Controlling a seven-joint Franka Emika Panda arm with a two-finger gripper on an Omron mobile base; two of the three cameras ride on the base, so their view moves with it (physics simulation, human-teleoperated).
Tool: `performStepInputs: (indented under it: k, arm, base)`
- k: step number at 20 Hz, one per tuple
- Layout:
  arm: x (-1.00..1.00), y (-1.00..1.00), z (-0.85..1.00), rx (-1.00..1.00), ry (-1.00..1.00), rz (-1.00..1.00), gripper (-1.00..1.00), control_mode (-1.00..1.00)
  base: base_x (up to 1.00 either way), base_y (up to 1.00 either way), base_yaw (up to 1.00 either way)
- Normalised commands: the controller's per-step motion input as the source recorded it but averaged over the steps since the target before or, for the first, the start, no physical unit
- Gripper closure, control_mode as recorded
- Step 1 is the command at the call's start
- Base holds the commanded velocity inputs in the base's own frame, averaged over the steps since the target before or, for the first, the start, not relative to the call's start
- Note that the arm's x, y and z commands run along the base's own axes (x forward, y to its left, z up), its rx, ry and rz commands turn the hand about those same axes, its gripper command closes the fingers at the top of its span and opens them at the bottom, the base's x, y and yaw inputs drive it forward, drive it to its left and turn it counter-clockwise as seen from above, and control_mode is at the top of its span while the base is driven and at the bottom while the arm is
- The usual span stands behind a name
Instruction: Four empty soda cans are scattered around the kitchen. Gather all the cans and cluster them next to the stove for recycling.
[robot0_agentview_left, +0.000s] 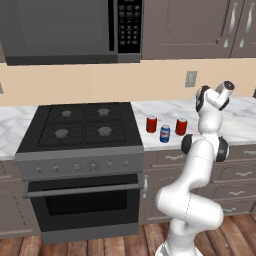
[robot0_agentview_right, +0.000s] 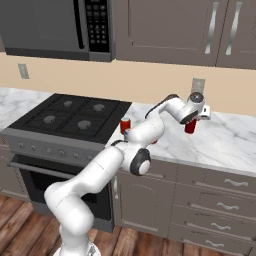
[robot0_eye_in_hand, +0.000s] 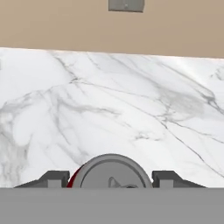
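Red soda can (robot0_eye_in_hand: 109, 171) sits between the gripper (robot0_eye_in_hand: 110, 177) fingers (robot0_eye_in_hand: 52, 178), which are closed against its sides. It stands on the marble counter (robot0_eye_in_hand: 131, 113), right of the stove (robot0_agentview_left: 82, 125), apart from three clustered cans (robot0_agentview_left: 165, 129).

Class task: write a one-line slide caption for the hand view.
Gripper shut on a red soda can, above the white marble counter.

black four-burner stove (robot0_agentview_left: 82, 125) set into the marble counter, three upright soda cans clustered just right of it, two red (robot0_agentview_left: 151, 124) (robot0_agentview_left: 181, 126), one blue (robot0_agentview_left: 165, 133) in front, a fourth red can (robot0_agentview_right: 190, 125) upright further along, silvery top (robot0_eye_in_hand: 114, 174) seen between the fingertips
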Motion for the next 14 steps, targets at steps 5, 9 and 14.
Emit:
performStepInputs:
  k: [5,9,14]
  arm:
    - [-0.6,0.25,0.06,0.0,-0.12,0.0,1.0,-1.0]
    - [-0.46,0.4,-0.12,0.0,-0.06,0.0,1.0,-1.0]
    - [-0.48,0.43,-0.19,0.0,-0.06,0.0,1.0,-1.0]
  base:
    - [0.0,0.0,0.0]
    - [0.0,0.0,0.0]
    - [0.0,0.0,0.0]
